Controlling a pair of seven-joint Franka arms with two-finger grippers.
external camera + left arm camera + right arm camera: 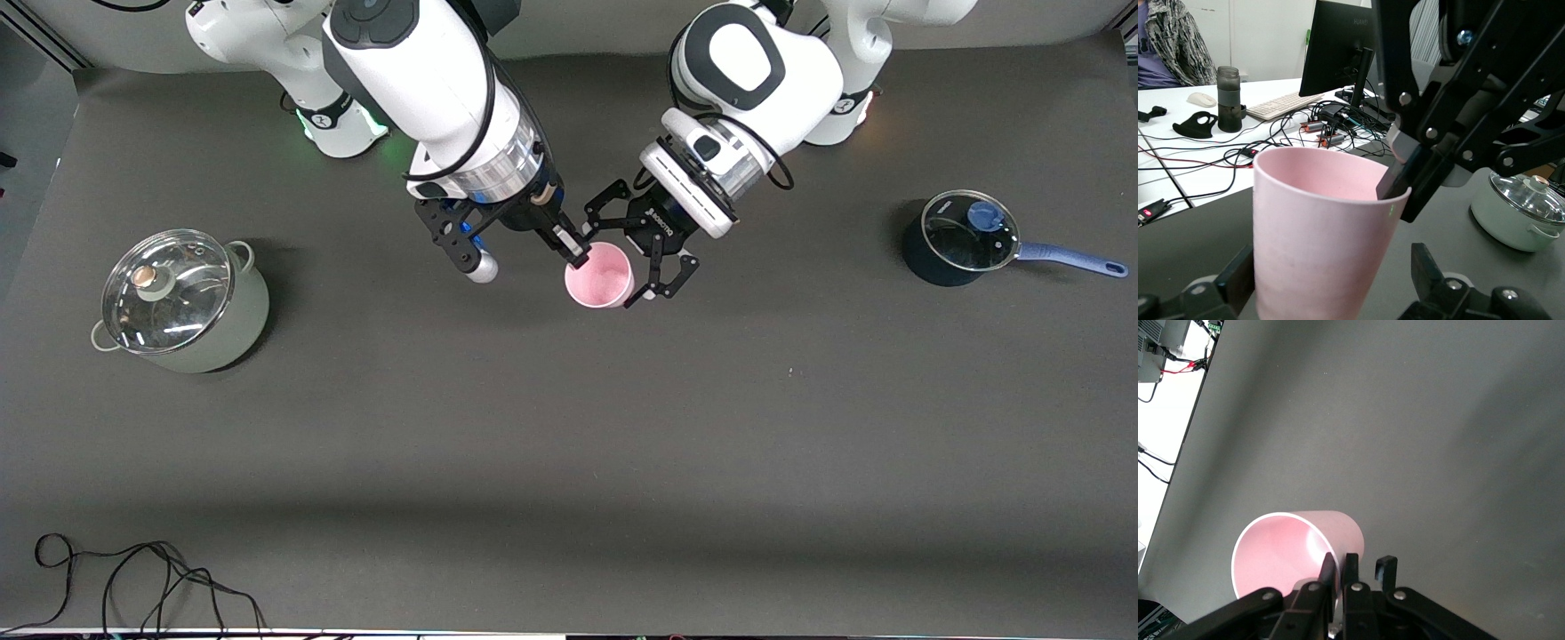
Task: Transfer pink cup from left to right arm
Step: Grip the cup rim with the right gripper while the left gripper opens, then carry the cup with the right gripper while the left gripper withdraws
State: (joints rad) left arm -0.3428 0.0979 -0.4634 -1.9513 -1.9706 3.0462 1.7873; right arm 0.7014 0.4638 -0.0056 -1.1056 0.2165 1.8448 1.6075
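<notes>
The pink cup (600,276) is held upright, mouth up, well above the middle of the table toward the robots' bases. My right gripper (578,255) is shut on its rim, one finger inside and one outside, as the right wrist view (1340,568) shows on the cup (1285,553). My left gripper (633,253) is open, its claw fingers spread on either side of the cup's lower body. In the left wrist view the cup (1318,227) sits between the left gripper's (1331,280) fingers, with a gap at one finger (1425,270). The right gripper (1398,190) pinches the rim there. The cup's base is hidden.
A pale green pot with a glass lid (182,298) stands toward the right arm's end. A dark blue saucepan with a glass lid and long handle (965,236) stands toward the left arm's end. Black cables (133,578) lie at the table's edge nearest the front camera.
</notes>
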